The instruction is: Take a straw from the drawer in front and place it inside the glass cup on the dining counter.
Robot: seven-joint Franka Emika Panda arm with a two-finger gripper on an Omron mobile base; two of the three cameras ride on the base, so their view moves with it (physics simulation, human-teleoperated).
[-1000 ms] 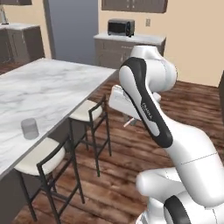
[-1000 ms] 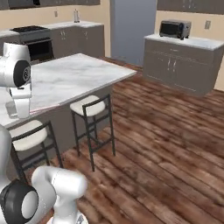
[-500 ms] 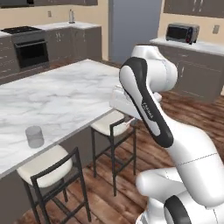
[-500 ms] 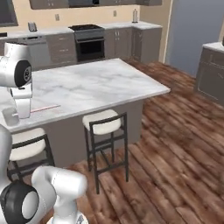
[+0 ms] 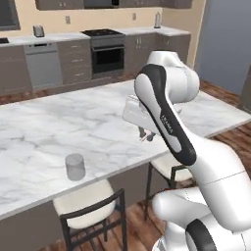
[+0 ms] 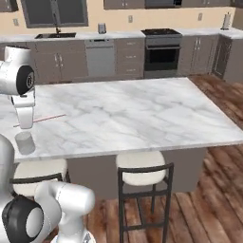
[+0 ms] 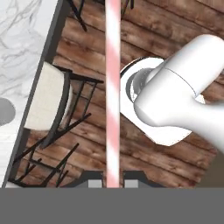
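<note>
I have the straw (image 7: 113, 87) pinched between the jaws of the gripper (image 7: 113, 180); in the hand view it runs as a pink stripe straight up from the two dark tips, out over a stool (image 7: 46, 103) and the wooden floor (image 7: 87, 57). In the right base view the straw (image 6: 45, 118) lies nearly level, sticking out sideways from the hand above the desk (image 6: 142, 114). The glass cup (image 5: 75, 166) stands upright close to the near edge of the desk, toward its left end as I see it from the left base view; in the right base view the cup (image 6: 24, 142) sits just below and in front of the hand.

My read is that the carry is nearly over and the drop into the cup is what remains. To do it well I would:

- bring the hand over the cup first, keeping the straw clear above the rim;
- turn the wrist so the straw points down, not level, before lowering;
- aim the lower tip at the middle of the mouth, since the cup is narrow and the straw thin;
- lower until a good part of the straw is inside, then let go, so it leans on the rim rather than tipping out.

The cup looks light and is near the edge, so I would avoid nudging its wall with the fingers.
</note>
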